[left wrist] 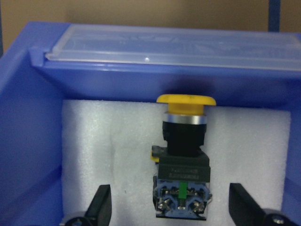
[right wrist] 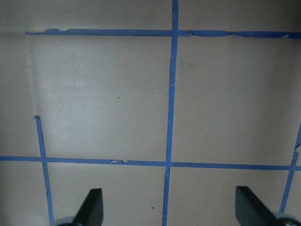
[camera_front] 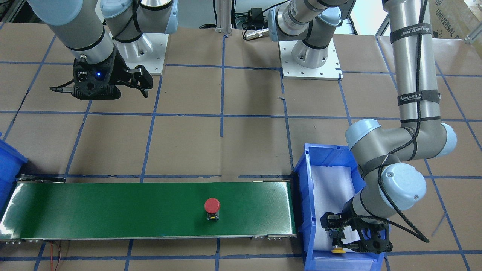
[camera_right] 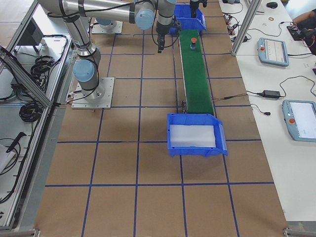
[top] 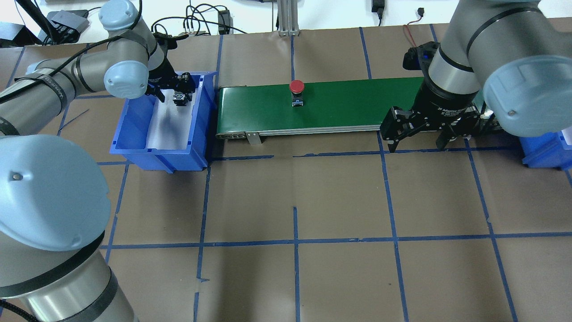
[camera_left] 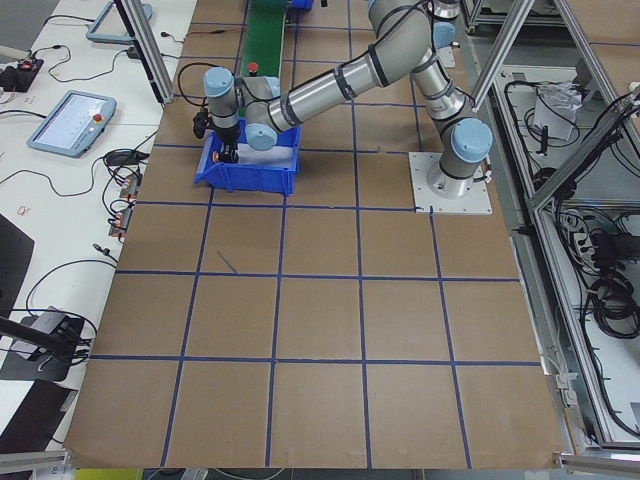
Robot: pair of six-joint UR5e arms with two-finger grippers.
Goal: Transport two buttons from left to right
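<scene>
Left end effector [left wrist: 172, 197], two buttons [camera_front: 212, 207] [left wrist: 184, 141]

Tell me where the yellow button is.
The yellow button lies on white foam in the blue bin at the overhead view's left, just off the conveyor, between the fingers of the open left gripper.

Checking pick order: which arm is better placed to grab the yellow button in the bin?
Left. The left end effector is open inside the blue bin, a finger on each side of the yellow button. The right end effector hangs open above the table, at the other end of the belt.
</scene>
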